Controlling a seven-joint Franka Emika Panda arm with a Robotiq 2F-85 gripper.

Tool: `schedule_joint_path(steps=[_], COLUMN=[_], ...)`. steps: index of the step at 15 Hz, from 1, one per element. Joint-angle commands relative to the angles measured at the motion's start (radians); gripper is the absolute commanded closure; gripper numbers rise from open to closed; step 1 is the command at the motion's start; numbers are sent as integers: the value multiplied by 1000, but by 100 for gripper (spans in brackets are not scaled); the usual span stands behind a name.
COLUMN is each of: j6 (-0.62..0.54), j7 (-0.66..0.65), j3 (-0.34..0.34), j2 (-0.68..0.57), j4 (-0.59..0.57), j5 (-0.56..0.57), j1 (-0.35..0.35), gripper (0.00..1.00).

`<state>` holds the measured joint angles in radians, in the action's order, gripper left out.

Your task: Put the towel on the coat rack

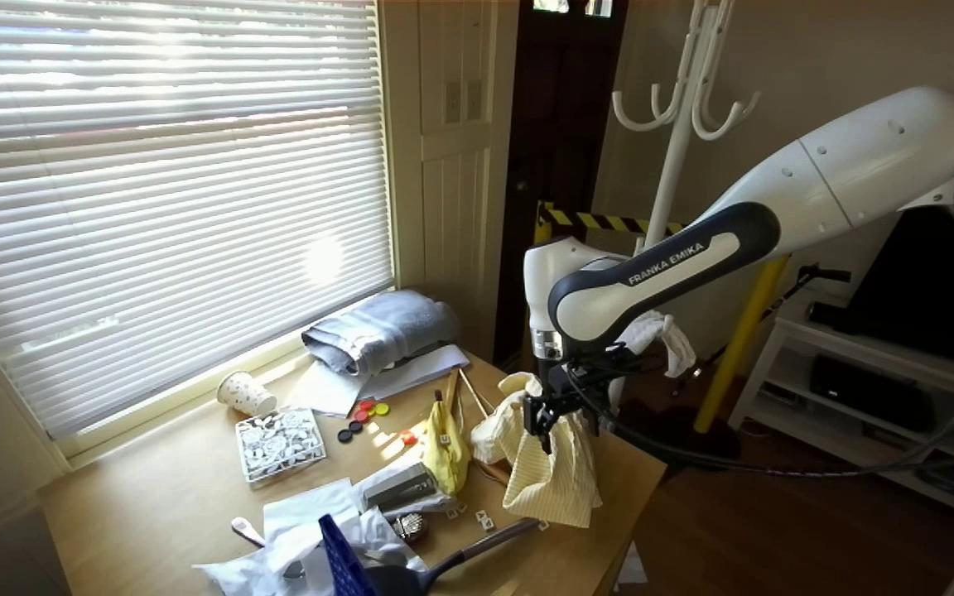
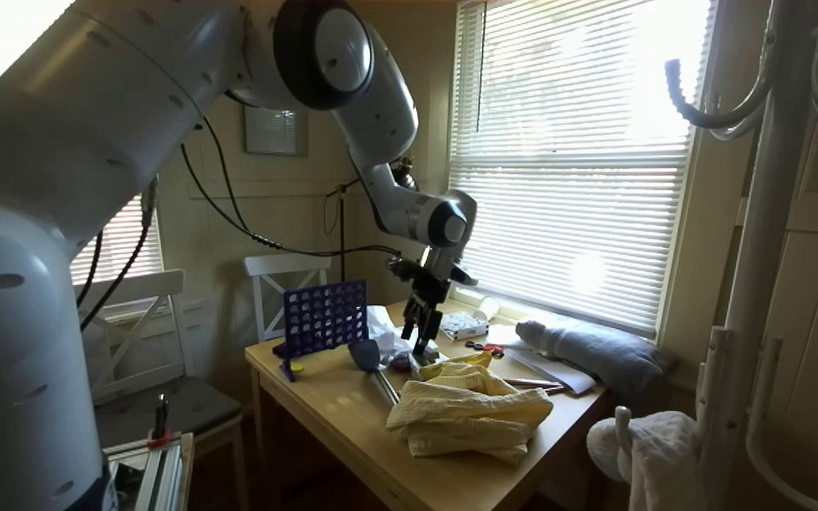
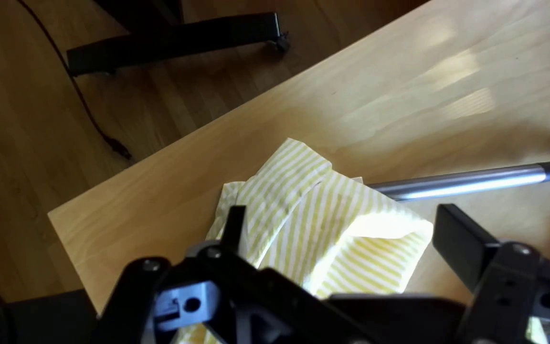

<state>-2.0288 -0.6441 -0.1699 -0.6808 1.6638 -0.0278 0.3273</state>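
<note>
Blue grid frame (image 2: 325, 318), L corner of table (image 2: 451, 484), in an ext. view; spatula (image 2: 385, 386) back from front edge; gripper (image 3: 341, 215), fingers wide apart; striped yellow towel (image 2: 467, 410) nr. near corner, spatula handle running to it; grey towel roll (image 2: 588, 349), window edge; white cloth (image 2: 664, 440) on coat rack (image 2: 762, 241) past R edge.
</note>
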Motion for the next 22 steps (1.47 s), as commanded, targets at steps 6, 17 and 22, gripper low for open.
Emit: schedule_joint_path(steps=[6, 17, 22], j6=[125, 232, 265], j7=[-133, -220, -230], j3=[47, 93, 100], j2=[-237, -390, -443], j4=[-265, -469, -539], j5=[-134, -91, -90], j1=[25, 60, 62], gripper=[0, 0, 35])
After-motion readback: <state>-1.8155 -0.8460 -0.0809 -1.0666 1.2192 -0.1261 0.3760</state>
